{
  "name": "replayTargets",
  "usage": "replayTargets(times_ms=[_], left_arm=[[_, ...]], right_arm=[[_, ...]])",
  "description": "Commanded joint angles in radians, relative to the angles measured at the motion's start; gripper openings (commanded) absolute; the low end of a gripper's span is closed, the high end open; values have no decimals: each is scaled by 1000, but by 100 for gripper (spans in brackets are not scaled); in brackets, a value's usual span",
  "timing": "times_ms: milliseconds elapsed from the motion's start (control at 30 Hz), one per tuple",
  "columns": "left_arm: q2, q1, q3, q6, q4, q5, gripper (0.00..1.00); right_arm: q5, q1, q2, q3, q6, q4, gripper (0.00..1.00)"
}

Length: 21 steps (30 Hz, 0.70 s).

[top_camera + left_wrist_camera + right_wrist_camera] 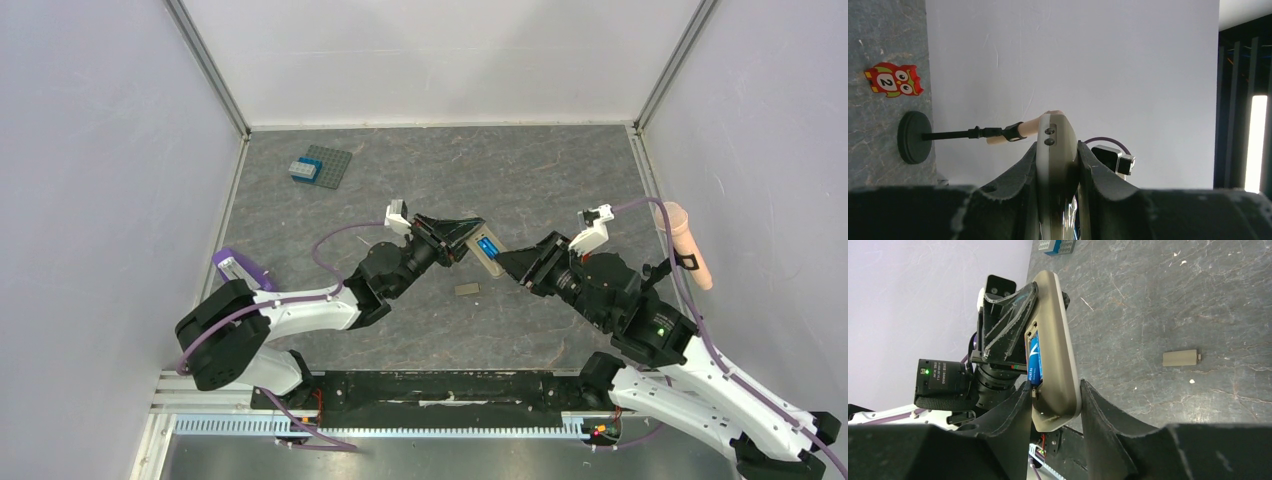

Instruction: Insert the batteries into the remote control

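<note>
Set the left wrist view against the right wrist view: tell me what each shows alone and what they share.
Left wrist only: a red owl sticker and a black round stand with a rod.
Right wrist only: a blue battery seated in the open recess of the remote control, a loose tan cover lying on the table, a blue brick at the top edge, and the left gripper seen from outside, clamping the far end.
Shared: the remote control, pinched in each view's own gripper (the right gripper in the second), and the grey table.

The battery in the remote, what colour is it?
Blue with white print. The battery in the remote control shows best in the right wrist view.
</note>
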Motion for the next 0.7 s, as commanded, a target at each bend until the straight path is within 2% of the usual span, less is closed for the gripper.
replayTargets(times_ms=[0, 200, 533, 667], left_arm=[[-69, -39, 96, 150, 77, 132, 2], [-116, -40, 191, 357, -74, 232, 2], [-138, -43, 221, 531, -144, 325, 2], [-165, -45, 232, 627, -210, 344, 2]], right_arm=[[-55, 5, 55, -18, -9, -56, 26], [-69, 3, 77, -11, -29, -58, 28], [-62, 3, 146, 19, -53, -111, 28], [-41, 4, 163, 36, -53, -138, 35]])
